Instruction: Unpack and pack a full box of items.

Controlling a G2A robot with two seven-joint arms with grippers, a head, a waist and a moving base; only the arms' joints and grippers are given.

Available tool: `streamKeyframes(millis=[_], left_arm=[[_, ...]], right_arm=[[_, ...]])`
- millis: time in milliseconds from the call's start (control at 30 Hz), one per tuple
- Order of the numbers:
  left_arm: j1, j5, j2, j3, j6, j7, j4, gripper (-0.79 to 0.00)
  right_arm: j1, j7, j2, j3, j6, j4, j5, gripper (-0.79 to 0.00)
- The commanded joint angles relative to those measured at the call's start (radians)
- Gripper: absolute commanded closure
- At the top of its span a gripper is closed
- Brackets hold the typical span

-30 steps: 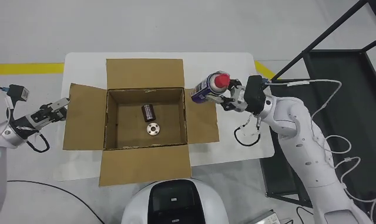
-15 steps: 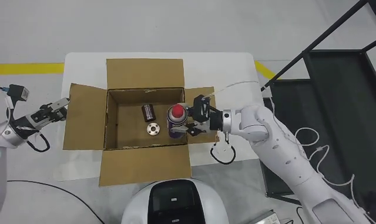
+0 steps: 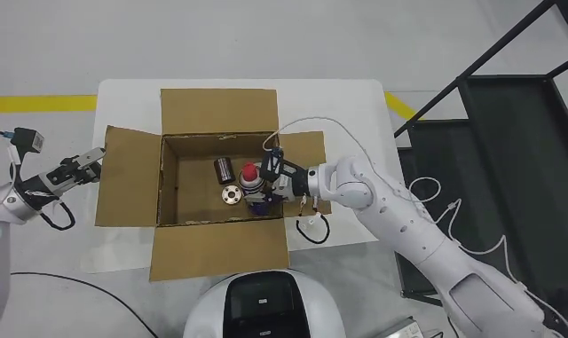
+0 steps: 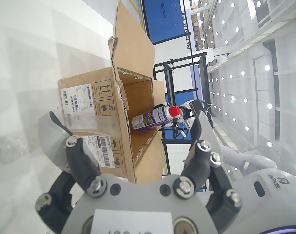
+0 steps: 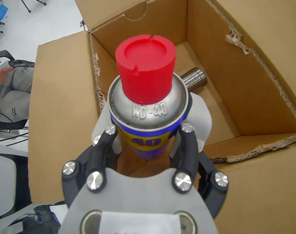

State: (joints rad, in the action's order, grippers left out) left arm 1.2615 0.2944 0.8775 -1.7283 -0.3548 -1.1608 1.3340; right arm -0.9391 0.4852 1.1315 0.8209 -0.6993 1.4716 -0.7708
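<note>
Pinching the spray can (image 5: 145, 74), the right hand (image 5: 148, 135) has brought it into the box (image 3: 222, 139); left hand (image 4: 123, 125) spread.

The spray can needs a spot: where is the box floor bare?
The brown cardboard box has bare floor toward the left gripper, between that wall and the dark metal cylinder and round metal disc. Crowded beyond them, where the right gripper holds the red-capped blue spray can.
</note>
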Motion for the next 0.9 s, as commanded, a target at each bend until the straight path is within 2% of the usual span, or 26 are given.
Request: streamKeyframes(millis=[0, 200, 400, 633, 867], left_arm=[[0.0, 0.0, 0.0, 0.0, 0.0, 0.0, 0.0, -0.785], [0.0, 0.0, 0.0, 0.0, 0.0, 0.0, 0.0, -0.785], [0.0, 0.0, 0.0, 0.0, 0.0, 0.0, 0.0, -0.785], [0.0, 0.0, 0.0, 0.0, 0.0, 0.0, 0.0, -0.785], [0.0, 0.0, 0.0, 0.0, 0.0, 0.0, 0.0, -0.785]], right_arm=[[0.022, -0.031, 0.012, -0.025, 0.012, -0.023, -0.027, -0.785], [0.067, -0.139, 0.046, -0.075, 0.04, -0.087, -0.055, -0.785], [0.073, -0.23, 0.057, -0.072, -0.007, -0.107, -0.066, -0.785], [-0.019, -0.238, 0.003, 0.086, -0.103, 0.038, -0.08, -0.785], [-0.159, -0.053, -0.057, 0.213, -0.227, 0.221, 0.027, -0.785]])
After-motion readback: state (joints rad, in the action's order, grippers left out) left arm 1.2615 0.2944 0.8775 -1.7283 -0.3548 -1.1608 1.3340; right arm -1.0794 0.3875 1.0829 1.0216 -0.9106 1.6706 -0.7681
